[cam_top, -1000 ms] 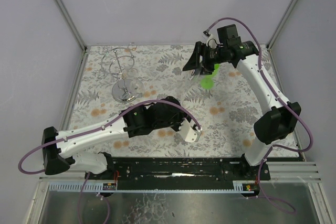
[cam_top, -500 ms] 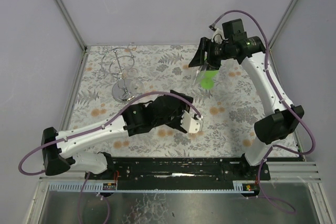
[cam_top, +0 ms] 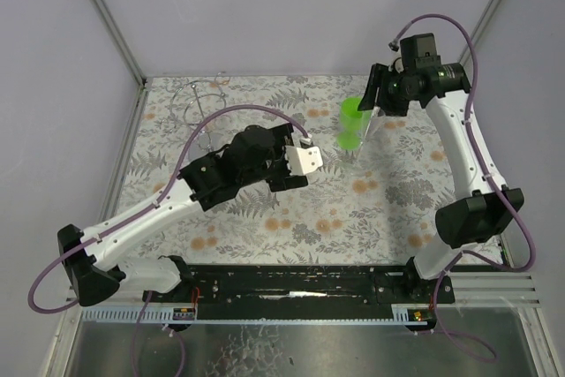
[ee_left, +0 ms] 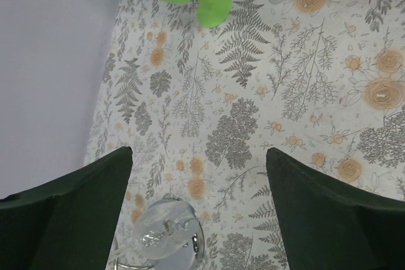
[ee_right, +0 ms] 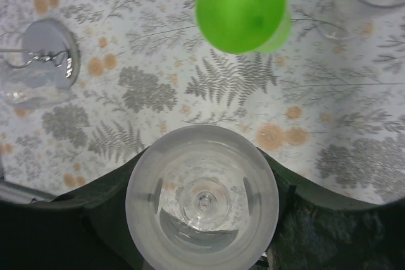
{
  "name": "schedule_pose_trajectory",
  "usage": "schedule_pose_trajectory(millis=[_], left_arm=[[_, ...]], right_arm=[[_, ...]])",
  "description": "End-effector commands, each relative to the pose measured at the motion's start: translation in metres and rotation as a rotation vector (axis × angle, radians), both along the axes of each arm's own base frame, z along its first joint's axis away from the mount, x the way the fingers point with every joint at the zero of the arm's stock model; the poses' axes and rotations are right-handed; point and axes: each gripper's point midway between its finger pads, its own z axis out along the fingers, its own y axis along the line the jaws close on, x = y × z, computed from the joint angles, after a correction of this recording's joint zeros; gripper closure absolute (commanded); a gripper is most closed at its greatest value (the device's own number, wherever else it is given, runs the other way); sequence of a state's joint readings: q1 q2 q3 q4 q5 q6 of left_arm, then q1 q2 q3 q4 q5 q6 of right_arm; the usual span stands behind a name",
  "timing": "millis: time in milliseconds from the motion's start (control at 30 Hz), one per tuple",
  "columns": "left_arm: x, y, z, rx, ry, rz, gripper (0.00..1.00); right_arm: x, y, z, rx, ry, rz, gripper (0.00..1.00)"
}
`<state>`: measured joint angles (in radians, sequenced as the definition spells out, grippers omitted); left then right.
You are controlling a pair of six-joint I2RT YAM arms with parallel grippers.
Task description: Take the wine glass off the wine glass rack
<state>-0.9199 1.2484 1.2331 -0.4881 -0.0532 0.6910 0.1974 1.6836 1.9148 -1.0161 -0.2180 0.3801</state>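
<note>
Clearly, the clear wine glass [ee_right: 202, 203] is off the silver wire wine glass rack [ee_left: 168, 245]. It sits upright between the dark fingers of the right end effector [cam_top: 374, 105], which is closed around its bowl over the far right part of the counter [cam_top: 388, 209]. Whether its foot touches the cloth I cannot tell. Just beside it, on the left in the overhead view, stands a bright green plastic goblet [cam_top: 352, 119], near enough to crowd the held glass. The rack is well apart at the far left, and the left arm [cam_top: 168, 209] lies across in front of it, hiding its round shiny base from overhead. The left end effector [ee_left: 197, 153] hangs above the middle of the counter with its jaws spread wide and nothing between them. A grey fern-and-orange-flower cloth covers the counter, pale lilac walls [cam_top: 265, 15] enclose it, and metal posts stand at the far corners.
</note>
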Motion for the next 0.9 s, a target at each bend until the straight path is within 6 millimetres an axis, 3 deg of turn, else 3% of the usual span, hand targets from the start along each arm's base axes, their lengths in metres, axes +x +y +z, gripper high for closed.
schedule_pose_trajectory(millis=[0, 267, 467, 733, 867], left_arm=[[0.002, -0.006, 0.021, -0.102, 0.028, 0.004, 0.14], [0.013, -0.007, 0.027, -0.13, 0.06, 0.027, 0.14], [0.019, -0.003, 0.03, -0.139, 0.074, 0.045, 0.14], [0.022, 0.001, 0.029, -0.135, 0.093, 0.054, 0.15], [0.023, 0.0, 0.031, -0.133, 0.094, 0.058, 0.15]], right_arm=[[0.003, -0.041, 0.018, -0.151, -0.142, -0.131, 0.76], [0.015, -0.089, -0.016, -0.32, -0.259, -0.349, 0.78], [0.02, -0.117, -0.025, -0.384, -0.39, -0.499, 0.76], [0.017, -0.143, -0.045, -0.427, -0.556, -0.646, 0.76], [0.016, -0.145, -0.053, -0.422, -0.595, -0.671, 0.77]])
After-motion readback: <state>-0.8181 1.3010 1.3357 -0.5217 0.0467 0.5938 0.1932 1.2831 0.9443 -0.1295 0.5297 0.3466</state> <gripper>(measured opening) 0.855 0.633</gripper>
